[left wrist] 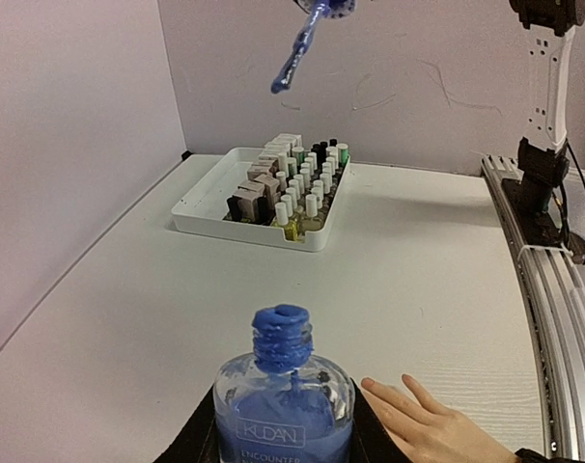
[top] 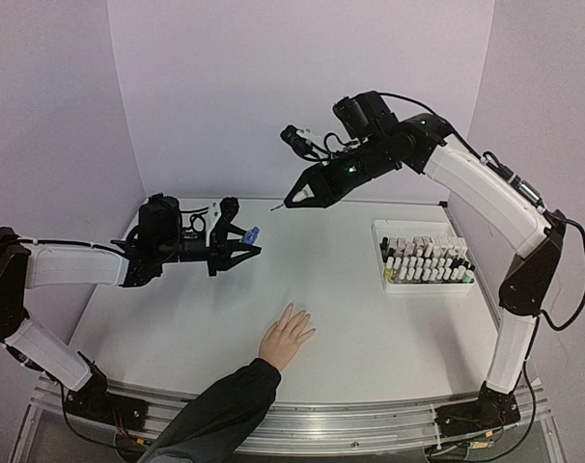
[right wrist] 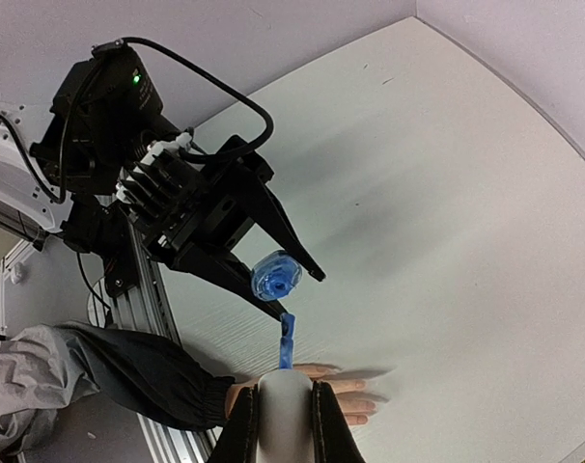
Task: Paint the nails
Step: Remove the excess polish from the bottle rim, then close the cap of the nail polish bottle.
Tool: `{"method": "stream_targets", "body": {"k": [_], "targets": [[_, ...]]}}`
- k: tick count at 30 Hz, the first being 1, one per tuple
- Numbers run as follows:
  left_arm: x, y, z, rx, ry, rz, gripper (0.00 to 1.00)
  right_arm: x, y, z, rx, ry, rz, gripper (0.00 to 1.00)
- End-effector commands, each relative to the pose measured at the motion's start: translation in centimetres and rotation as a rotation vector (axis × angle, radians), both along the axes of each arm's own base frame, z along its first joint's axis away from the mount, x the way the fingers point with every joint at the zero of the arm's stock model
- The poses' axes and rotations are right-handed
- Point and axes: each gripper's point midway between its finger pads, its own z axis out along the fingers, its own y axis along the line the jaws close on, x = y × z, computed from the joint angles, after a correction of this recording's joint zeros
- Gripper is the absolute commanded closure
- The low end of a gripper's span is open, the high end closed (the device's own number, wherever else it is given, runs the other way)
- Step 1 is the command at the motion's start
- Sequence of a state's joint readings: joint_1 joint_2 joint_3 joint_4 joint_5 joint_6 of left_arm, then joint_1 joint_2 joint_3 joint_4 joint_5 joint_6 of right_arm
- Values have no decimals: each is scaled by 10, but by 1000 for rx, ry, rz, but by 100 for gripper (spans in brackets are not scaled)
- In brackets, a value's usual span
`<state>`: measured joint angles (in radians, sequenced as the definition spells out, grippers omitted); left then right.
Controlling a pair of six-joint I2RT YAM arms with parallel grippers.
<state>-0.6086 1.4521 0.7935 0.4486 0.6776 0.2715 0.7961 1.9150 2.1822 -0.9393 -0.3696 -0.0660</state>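
Risk of drips: wet blue brush (right wrist: 286,340) held high in right gripper (top: 298,198), jaws clamped on its white cap (right wrist: 284,417). Left gripper (top: 246,241) closed on open blue bottle (left wrist: 283,395), raised off table (top: 370,328); spill likely with any tilt. Nails (top: 299,316) on hand (top: 287,336) lying flat near front edge, well below brush; smear on skin possible with any hand shift. Open room mid-table; tray (top: 428,288) of bottles well apart at right.
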Motion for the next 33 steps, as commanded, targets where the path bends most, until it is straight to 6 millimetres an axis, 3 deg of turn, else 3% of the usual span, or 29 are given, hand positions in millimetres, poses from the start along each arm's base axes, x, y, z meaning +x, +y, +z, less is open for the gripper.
{"method": "stream_targets", "body": {"k": [1,9,17,33], "targets": [[10,5,23,-101,-55,76,100,9,5,8,28,7,-38,100],[0,8,16,-91,-112,55,100,19,4,0,14,40,-111,100],[-11,6,16,-81,-150,6,100,-4,24,9,80,111,6,100],[-13,-3,19,-44,-189,-50,100,-17,28,-27,-4,209,44,100]]}}
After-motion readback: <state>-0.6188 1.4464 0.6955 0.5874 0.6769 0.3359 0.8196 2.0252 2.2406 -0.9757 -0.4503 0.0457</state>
